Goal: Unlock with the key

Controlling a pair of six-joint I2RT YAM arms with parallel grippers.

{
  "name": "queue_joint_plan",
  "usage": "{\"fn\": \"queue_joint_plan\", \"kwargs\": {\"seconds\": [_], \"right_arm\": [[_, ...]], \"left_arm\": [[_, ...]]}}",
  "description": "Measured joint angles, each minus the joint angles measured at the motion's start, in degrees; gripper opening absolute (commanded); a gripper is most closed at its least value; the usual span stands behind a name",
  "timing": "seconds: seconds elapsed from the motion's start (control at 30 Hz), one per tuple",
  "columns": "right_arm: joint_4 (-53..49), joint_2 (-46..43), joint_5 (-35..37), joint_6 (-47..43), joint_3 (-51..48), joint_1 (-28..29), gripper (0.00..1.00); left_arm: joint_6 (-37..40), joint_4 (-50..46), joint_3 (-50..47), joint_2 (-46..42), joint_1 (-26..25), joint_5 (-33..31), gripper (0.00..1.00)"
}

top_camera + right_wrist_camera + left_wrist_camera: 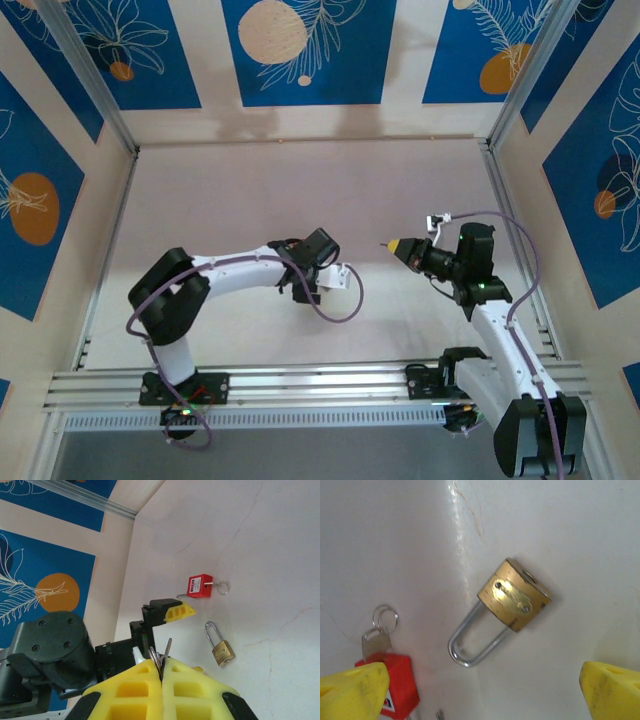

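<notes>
A tiny thin silver-grey metal key (168, 647) sticks up, clamped in the right claw (161, 672). The left claw (482, 680) hangs spread wide over a small brass padlock (515, 600), near a small red padlock (397, 682). The key looks ready for insertion; next, steady the brass body and line up the keyhole. The pale bench (580, 530) is scuffed, walled by blue floral panels (350, 60).

Bare table (570, 530) surrounds the brass padlock (514, 600); the red padlock (395, 680) lies near its shackle.
</notes>
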Motion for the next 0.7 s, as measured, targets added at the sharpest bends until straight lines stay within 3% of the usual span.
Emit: {"fn": "queue_joint_plan", "kwargs": {"seconds": [0.23, 0.5, 0.7], "right_arm": [[-1.01, -1.11, -0.72, 0.02, -0.90, -1.01, 0.00], [-0.92, -1.16, -1.79, 0.04, -1.11, -1.60, 0.00], [-0.72, -1.16, -2.69, 0.09, -1.11, -2.29, 0.00]], "left_arm": [[2.03, -0.22, 3.28, 4.42, 0.00, 2.38, 0.82], [1.20, -7.34, 12.48, 10.03, 0.66, 8.33, 0.78], [-0.55, -12.09, 14.21, 11.61, 1.36, 10.78, 0.76]]}}
